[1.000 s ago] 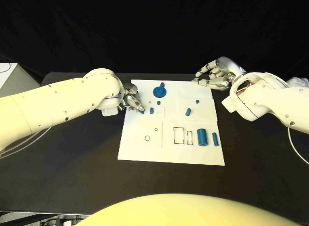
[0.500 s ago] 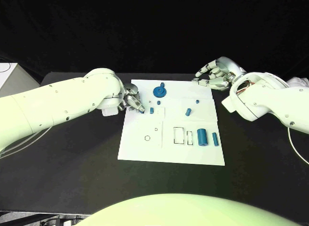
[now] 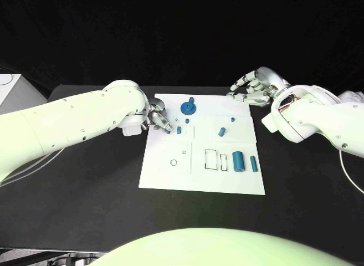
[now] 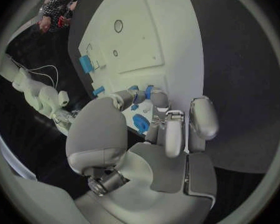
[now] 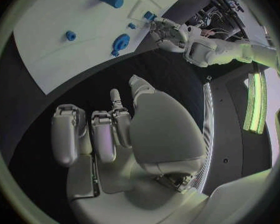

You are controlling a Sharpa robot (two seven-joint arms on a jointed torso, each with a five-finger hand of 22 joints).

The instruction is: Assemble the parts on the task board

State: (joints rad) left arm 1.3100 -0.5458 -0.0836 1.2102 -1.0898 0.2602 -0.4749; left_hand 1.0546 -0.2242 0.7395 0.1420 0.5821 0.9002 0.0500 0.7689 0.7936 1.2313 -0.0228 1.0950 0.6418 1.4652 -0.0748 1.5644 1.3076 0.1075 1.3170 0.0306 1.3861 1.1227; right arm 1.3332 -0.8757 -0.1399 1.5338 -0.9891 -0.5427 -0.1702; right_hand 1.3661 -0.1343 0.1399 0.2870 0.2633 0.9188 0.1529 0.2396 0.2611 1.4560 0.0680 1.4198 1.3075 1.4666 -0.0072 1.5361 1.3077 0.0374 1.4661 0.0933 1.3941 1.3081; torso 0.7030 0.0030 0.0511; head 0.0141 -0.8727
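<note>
The left hand (image 3: pixel 155 119) sits at the left edge of the task board (image 3: pixel 201 177), near its far corner, with its fingers (image 4: pixel 157 98) drawn together over a small blue peg (image 3: pixel 167 128). From the wrist camera the fingertips look closed on a blue piece, so I judge it held, probably to be carried or stood in one of the board's holes. A second small peg (image 3: pixel 178 131) lies just beside it on the board.

The right hand (image 3: pixel 254 86) hovers off the board's far right corner over the desk (image 3: pixel 86 194), fingers curled loosely inward with nothing in them, apparently waiting out of the way.

The other parts lie on the board: a blue gear (image 3: pixel 187 106) near the far edge, a short peg (image 3: pixel 221 132) toward the middle, and a large cylinder (image 3: pixel 239 161) with a thinner pin (image 3: pixel 253 163) beside the rectangular outlines near the right edge.
</note>
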